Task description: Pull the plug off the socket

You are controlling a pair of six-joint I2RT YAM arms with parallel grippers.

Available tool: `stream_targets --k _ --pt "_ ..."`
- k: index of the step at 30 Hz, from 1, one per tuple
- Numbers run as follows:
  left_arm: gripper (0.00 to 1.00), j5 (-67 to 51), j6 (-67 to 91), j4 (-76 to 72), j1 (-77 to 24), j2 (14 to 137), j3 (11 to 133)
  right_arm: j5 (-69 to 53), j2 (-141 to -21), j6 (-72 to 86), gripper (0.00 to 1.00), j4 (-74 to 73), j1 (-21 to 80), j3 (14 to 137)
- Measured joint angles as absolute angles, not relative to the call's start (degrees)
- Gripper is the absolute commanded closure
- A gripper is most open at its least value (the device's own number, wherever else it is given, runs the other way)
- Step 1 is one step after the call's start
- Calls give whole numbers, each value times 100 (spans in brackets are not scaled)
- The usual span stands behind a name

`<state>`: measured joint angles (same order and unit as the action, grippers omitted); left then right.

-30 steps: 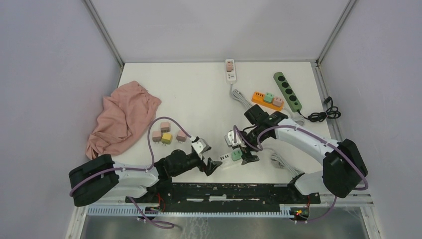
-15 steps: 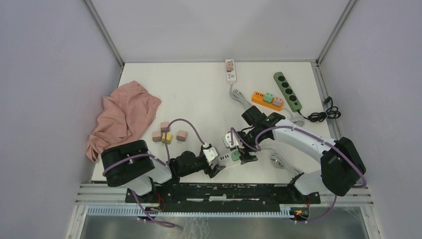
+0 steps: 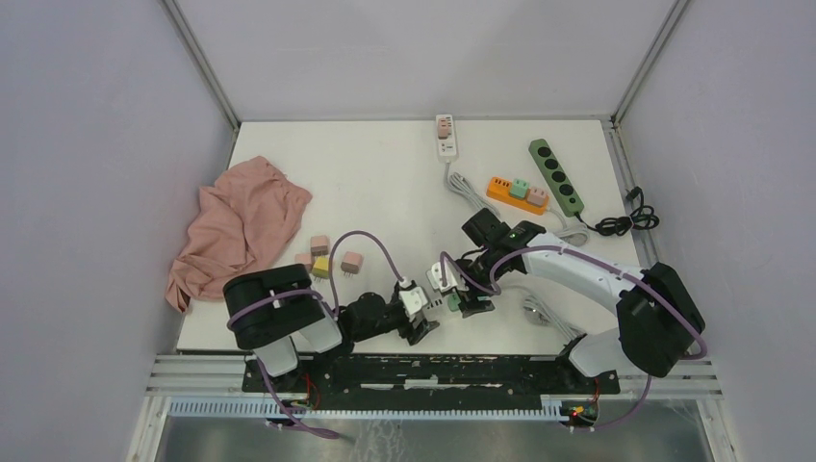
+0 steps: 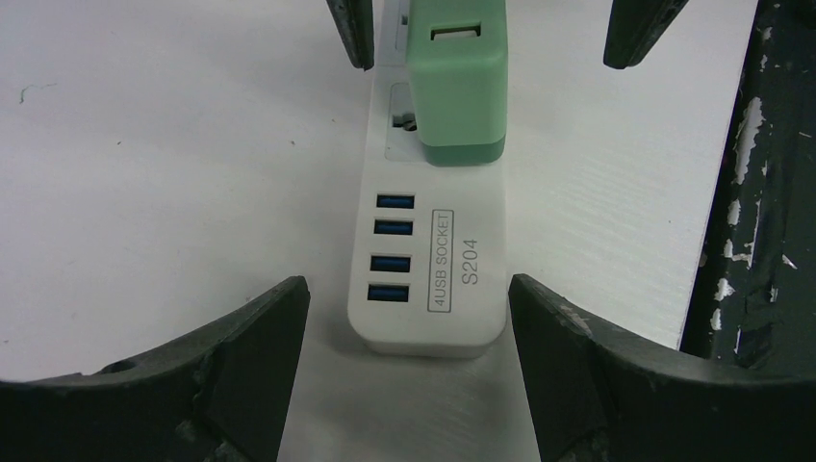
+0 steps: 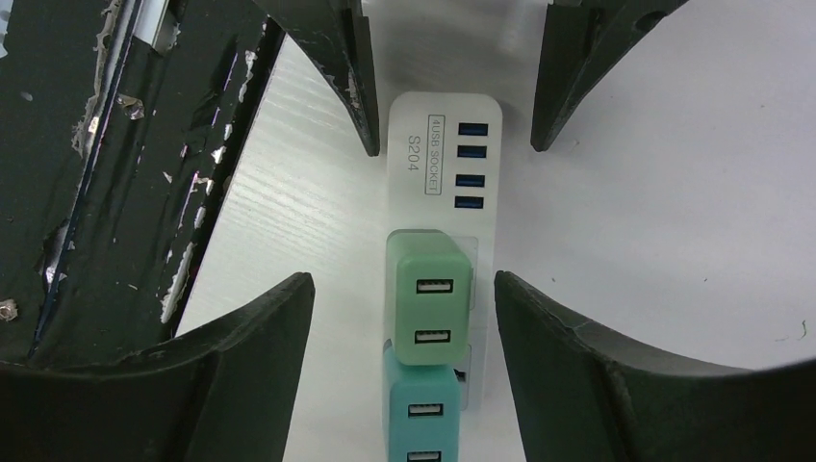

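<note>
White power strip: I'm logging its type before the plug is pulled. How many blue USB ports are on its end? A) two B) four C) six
B: the left wrist view shows four blue USB ports on the white power strip, next to the green plug.

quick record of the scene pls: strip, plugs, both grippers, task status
power strip: white, four USB ports, flat on table
green plug: seated in strip, beside teal plug
left gripper: open, astride strip's USB end, gaps both sides
right gripper: open, astride green plug, not closed on it
status: plug not yet pulled
</note>
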<state>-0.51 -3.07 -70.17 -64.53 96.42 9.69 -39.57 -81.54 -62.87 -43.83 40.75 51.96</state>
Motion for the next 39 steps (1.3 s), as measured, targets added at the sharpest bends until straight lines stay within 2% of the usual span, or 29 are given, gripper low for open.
stream_targets --k 3,11,17,23,32,39 --pt "20 -47 -307 -7059 -6471 9736 980 -3918 -8160 -6278 29 -4368 4091 5192" --pt "39 -60 -305 -7043 -6475 9854 1151 -3846 -8160 -6257 32 -4331 4125 5192" --pt "55 -69 -298 -7061 -6479 9939 1212 -3846 -8160 -6121 40 -4252 4125 5192" --pt "64 -115 -298 -7067 -6501 10001 1282 -3826 -8160 -6020 61 -4215 4125 5192" --pt "68 -47 -287 -6886 -6613 9933 1337 -3841 -8167 -5970 84 -4204 4125 5192" --pt "74 16 -259 -6827 -6687 9929 1372 -3876 -8184 -5999 96 -4265 4125 5194"
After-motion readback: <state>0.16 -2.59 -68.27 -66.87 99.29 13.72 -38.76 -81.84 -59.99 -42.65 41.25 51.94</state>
